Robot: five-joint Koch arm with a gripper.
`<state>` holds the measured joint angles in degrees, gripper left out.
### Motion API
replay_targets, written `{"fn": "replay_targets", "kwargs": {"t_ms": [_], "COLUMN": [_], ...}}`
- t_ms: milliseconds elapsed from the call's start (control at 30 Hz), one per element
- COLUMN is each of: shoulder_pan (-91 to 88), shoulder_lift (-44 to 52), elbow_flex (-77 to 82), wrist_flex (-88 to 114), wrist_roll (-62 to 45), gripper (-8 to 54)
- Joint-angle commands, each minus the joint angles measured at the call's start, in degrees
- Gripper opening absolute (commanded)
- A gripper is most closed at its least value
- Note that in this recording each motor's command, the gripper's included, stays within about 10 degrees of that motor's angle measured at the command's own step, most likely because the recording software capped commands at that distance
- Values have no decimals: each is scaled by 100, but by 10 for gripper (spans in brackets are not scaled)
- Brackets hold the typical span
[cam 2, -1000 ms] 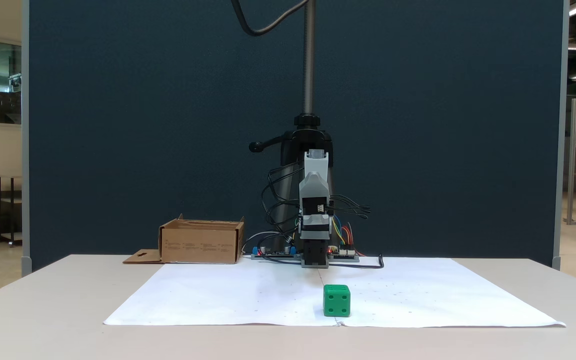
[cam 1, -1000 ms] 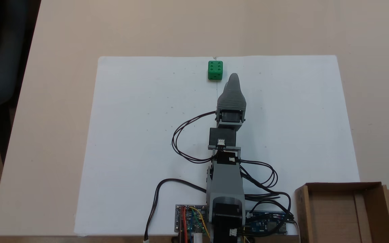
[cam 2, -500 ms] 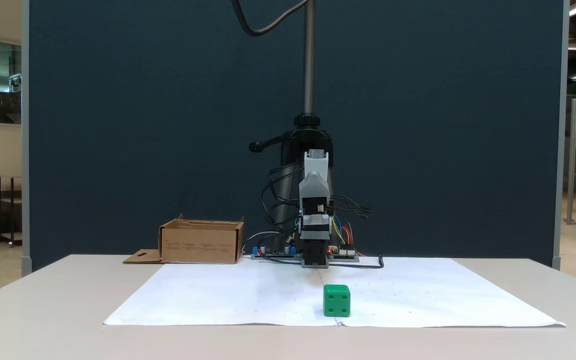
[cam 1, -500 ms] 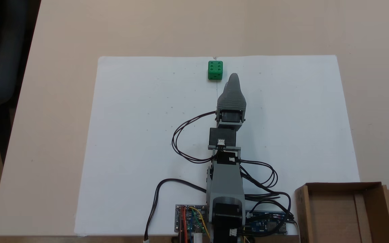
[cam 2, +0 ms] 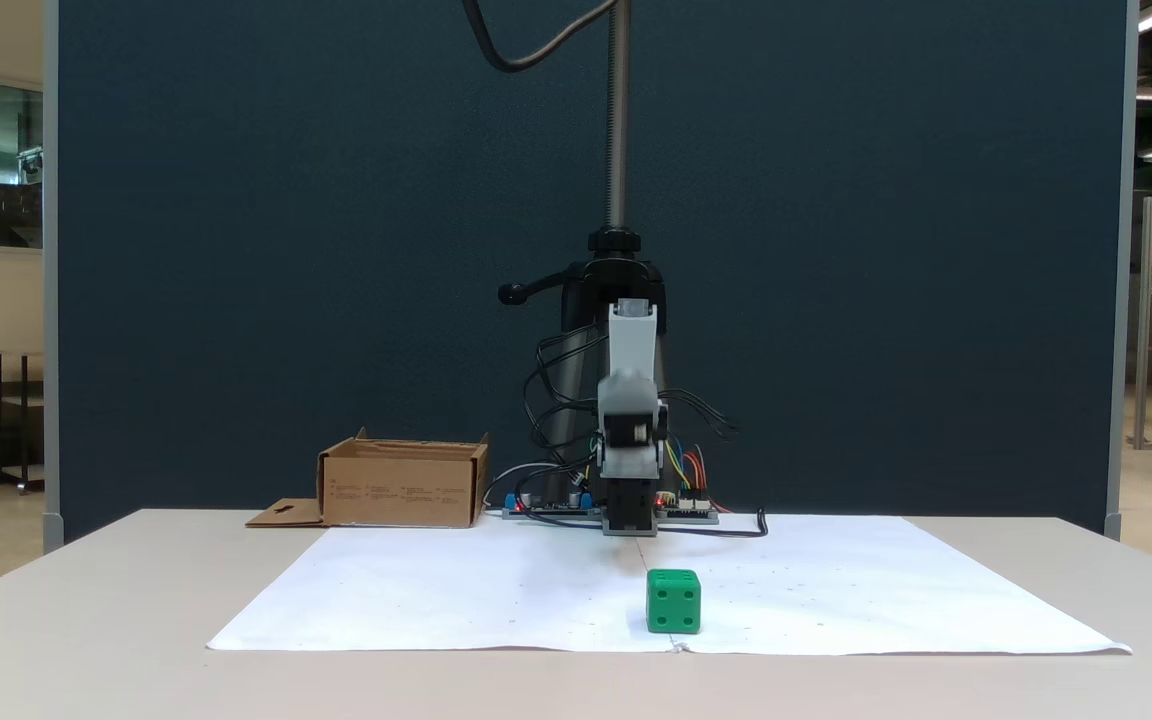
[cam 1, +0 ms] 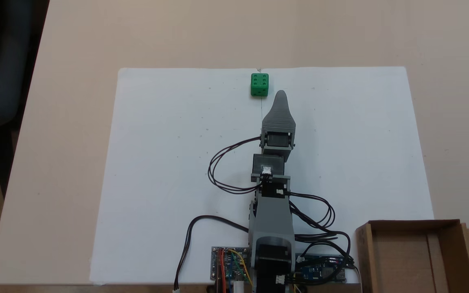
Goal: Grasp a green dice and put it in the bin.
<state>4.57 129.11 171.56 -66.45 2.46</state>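
The green dice [cam 1: 259,84] sits on the white paper near its far edge, six pips up; in a fixed view from the front the dice [cam 2: 674,601] is nearest the camera. My gripper [cam 1: 281,96] points at the far edge and ends just right of and slightly short of the dice, not touching it. From above it shows as a single grey tapered tip, the jaws one over the other. From the front, the gripper [cam 2: 628,436] hangs well above the table, behind the dice. The bin [cam 1: 415,223], an open brown cardboard box, stands beside the arm's base; the bin [cam 2: 401,485] holds nothing I can see.
A white paper sheet [cam 1: 169,162] covers the middle of the beige table [cam 1: 67,122]. Circuit boards [cam 1: 228,268] and black cable loops [cam 1: 218,171] crowd the arm's base. A metal pole [cam 2: 618,120] stands behind the arm before a dark partition.
The wrist has pitched a little: seen from above, the lower jaw's edge has slipped under the upper one, and from the front the gripper head looks tilted. The dice and bin have not moved.
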Motion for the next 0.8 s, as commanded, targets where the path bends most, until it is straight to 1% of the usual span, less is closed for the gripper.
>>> {"fn": "replay_targets", "kwargs": {"t_ms": [0, 267, 367, 433, 767], "shoulder_pan": [105, -123, -211, -343, -501], "shoulder_lift": [642, 633, 308, -220, -2663], "elbow_flex": [-765, -2918, -3779, -4685, -7849], "wrist_flex": [886, 4006, 5192, 6229, 9464], "wrist_roll": [-404, -369, -185, -149, 325], "gripper": [404, 409, 409, 409, 408]}}
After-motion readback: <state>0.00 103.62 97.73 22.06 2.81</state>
